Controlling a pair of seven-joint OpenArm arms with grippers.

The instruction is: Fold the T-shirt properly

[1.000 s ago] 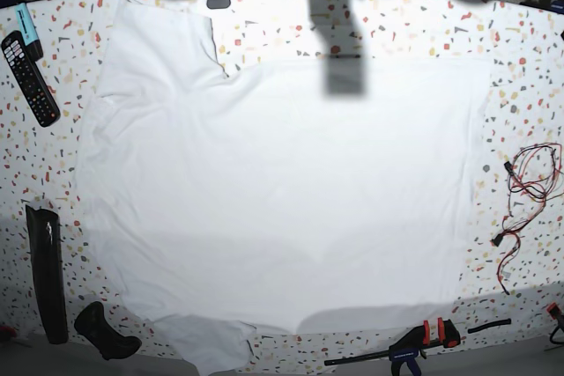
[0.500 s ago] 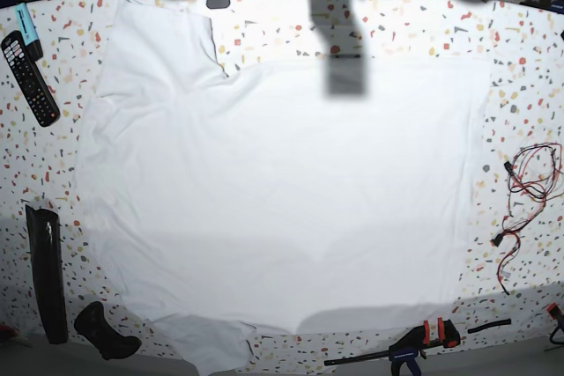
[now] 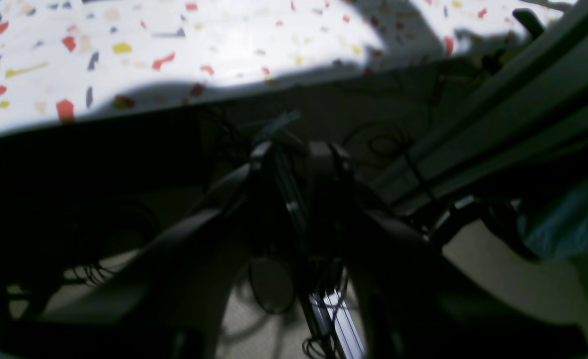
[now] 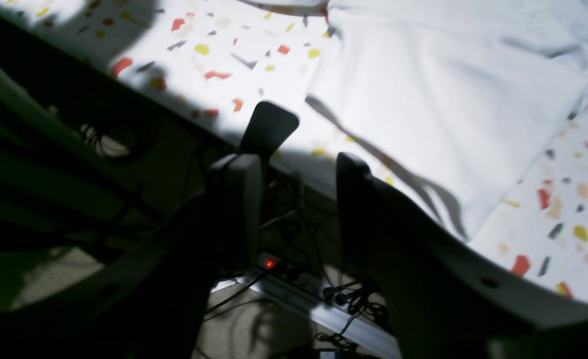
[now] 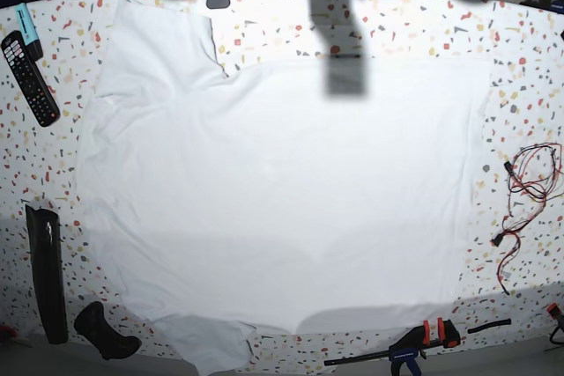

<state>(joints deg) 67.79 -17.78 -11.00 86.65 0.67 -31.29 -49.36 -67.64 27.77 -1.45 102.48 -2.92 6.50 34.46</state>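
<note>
Left wrist: left gripper (image 3: 299,149) hangs off the terrazzo table (image 3: 174,45) edge, fingers slightly apart, holding nothing; dark and blurry, cables on the floor beneath.

Right wrist: right gripper (image 4: 299,154) fingers spread with a clear gap, empty, at the table (image 4: 214,55) edge; T-shirt (image 4: 448,99) sleeve lies flat on the table just beyond the far fingertip.

Base: T-shirt (image 5: 282,191) spread flat, covering most of the table (image 5: 529,59). Remote (image 5: 28,77) left of the shirt, red wire bundle (image 5: 529,187) right of it, orange-black clamp (image 5: 414,345) near its lower right hem.
</note>
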